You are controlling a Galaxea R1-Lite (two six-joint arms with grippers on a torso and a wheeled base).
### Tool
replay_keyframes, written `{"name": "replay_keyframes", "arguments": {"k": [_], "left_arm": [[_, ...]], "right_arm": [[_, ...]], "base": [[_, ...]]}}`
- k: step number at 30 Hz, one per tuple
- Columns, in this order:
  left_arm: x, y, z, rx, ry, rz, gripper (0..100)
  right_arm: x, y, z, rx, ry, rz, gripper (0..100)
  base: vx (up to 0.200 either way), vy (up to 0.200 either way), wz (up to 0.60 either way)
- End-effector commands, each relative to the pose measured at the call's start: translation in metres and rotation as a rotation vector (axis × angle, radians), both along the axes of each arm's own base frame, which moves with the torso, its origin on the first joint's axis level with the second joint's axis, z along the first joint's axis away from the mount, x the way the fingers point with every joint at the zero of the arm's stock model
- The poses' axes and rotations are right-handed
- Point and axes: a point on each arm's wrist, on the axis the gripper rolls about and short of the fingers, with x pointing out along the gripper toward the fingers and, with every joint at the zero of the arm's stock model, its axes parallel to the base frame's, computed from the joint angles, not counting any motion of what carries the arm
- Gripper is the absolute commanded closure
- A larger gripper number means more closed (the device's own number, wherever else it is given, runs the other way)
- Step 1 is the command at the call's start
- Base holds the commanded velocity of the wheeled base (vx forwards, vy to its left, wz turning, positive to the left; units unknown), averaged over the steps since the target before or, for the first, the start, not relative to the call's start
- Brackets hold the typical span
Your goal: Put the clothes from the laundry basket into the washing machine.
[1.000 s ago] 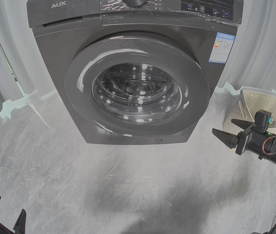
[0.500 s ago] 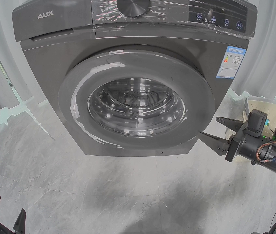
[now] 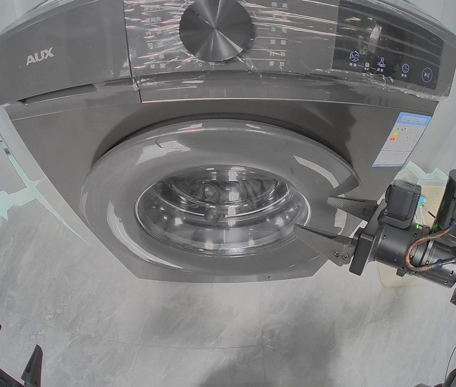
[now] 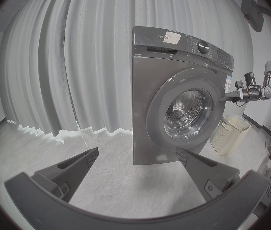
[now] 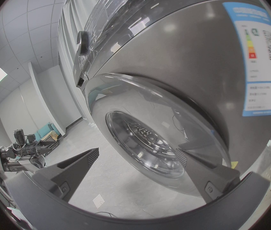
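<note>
The grey washing machine [image 3: 77, 135] stands in front of me with its round door [image 3: 131, 189] closed. Behind the glass a dark shape lies in the drum [image 3: 206, 192]. My right gripper [image 3: 314, 214] is open, its two fingertips at the door's right edge, one in front of the rim and one beside it. The right wrist view puts that gripper [image 5: 137, 154] close over the door ring [image 5: 110, 90]. My left gripper [image 3: 15, 345] hangs open low at the near left, far from the machine. The beige laundry basket [image 4: 229, 134] stands on the floor right of the machine.
Grey curtains [image 4: 78, 64] hang behind and left of the machine. Open tiled floor [image 3: 185, 323] lies between me and the machine. The control panel with its dial [image 3: 214, 28] is wrapped in plastic film.
The head camera has come closer, so the machine looks larger. My right gripper has moved left from in front of the basket to the door's right edge. The left gripper has moved forward with the camera.
</note>
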Motion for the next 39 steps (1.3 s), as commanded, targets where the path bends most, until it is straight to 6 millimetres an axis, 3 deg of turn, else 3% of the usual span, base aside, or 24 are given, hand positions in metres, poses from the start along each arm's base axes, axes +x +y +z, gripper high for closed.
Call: {"name": "replay_keyframes", "arguments": {"k": [1,6,12,14,15,16,22,24,29,35,39], "left_arm": [[0.0,0.0,-0.004,0.0,-0.001,0.0,0],[0.0,0.0,-0.003,0.0,-0.004,0.0,0],[0.0,0.0,-0.004,0.0,-0.001,0.0,0],[0.0,0.0,-0.004,-0.002,-0.001,0.0,0],[0.0,0.0,-0.004,-0.002,-0.001,0.0,0],[0.0,0.0,-0.004,0.0,-0.001,0.0,0],[0.0,0.0,-0.004,-0.002,-0.001,0.0,0],[0.0,0.0,-0.004,0.0,-0.001,0.0,0],[0.0,0.0,-0.003,-0.002,-0.001,-0.002,0],[0.0,0.0,-0.003,-0.002,-0.001,-0.002,0],[0.0,0.0,-0.003,-0.002,0.0,-0.002,0]], "right_arm": [[0.006,0.003,0.012,0.042,-0.076,-0.054,0],[0.002,0.001,0.017,0.065,-0.122,-0.072,0],[-0.028,-0.006,0.008,0.032,-0.119,-0.025,0],[-0.048,-0.018,-0.003,0.014,-0.094,-0.001,0],[-0.048,-0.018,-0.003,0.014,-0.094,-0.001,0],[-0.066,-0.032,-0.011,0.009,-0.085,-0.003,0],[-0.108,-0.068,-0.021,0.035,-0.126,-0.031,0],[-0.125,-0.088,-0.03,0.038,-0.155,-0.098,0],[-0.149,-0.113,-0.034,0.015,-0.195,-0.247,0],[-0.185,-0.132,-0.052,-0.022,-0.212,-0.402,0],[-0.212,-0.138,-0.075,-0.027,-0.215,-0.489,0]], "base": [[0.0,0.0,0.0],[0.0,0.0,0.0],[0.0,0.0,0.0],[0.0,0.0,0.0],[0.0,0.0,0.0],[0.0,0.0,0.0],[0.0,0.0,0.0],[0.0,0.0,0.0],[0.0,0.0,0.0],[0.0,0.0,0.0],[0.0,0.0,0.0]]}}
